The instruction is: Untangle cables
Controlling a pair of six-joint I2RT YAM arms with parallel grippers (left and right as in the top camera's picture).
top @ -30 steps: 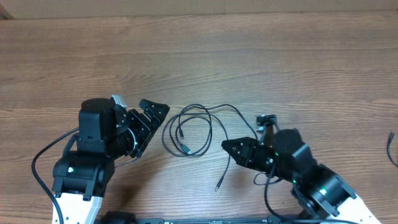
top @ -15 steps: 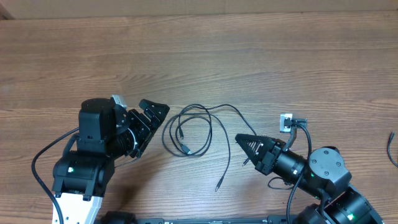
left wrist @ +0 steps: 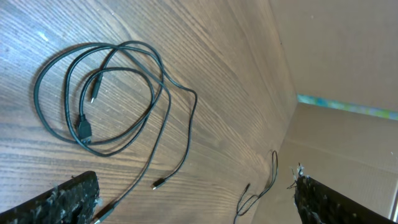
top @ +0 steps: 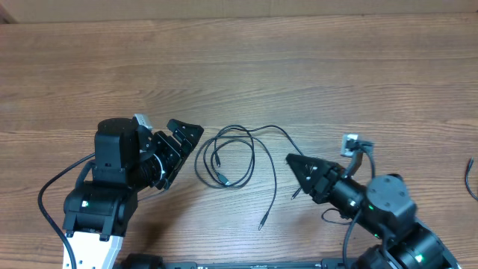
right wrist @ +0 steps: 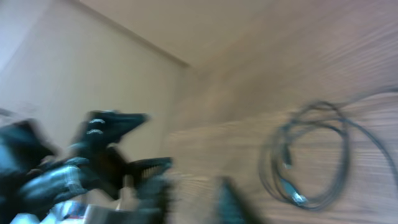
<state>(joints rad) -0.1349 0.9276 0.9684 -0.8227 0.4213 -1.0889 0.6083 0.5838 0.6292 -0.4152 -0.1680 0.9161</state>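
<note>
The cables (top: pixel 228 155) are thin black cords lying in a loose tangled coil on the wooden table, between my two grippers. One loose end runs down to a small plug (top: pixel 261 223). My left gripper (top: pixel 187 146) is open and empty, just left of the coil. In the left wrist view the coil (left wrist: pixel 99 93) lies ahead of the wide-open jaws (left wrist: pixel 199 208). My right gripper (top: pixel 296 164) points at the coil from the right and holds nothing. The right wrist view is blurred; the coil (right wrist: pixel 311 155) shows ahead of the parted fingers (right wrist: pixel 193 199).
Another thin black cord (top: pixel 470 178) lies at the far right table edge; it also shows in the left wrist view (left wrist: pixel 264 186). A cardboard wall (top: pixel 239 9) runs along the back of the table. Thick black arm cords hang near both arm bases.
My right arm has swung: its body moved right and its gripper tip drew back a little from the coil, still pointing at it. The left arm and the cables have not moved.
</note>
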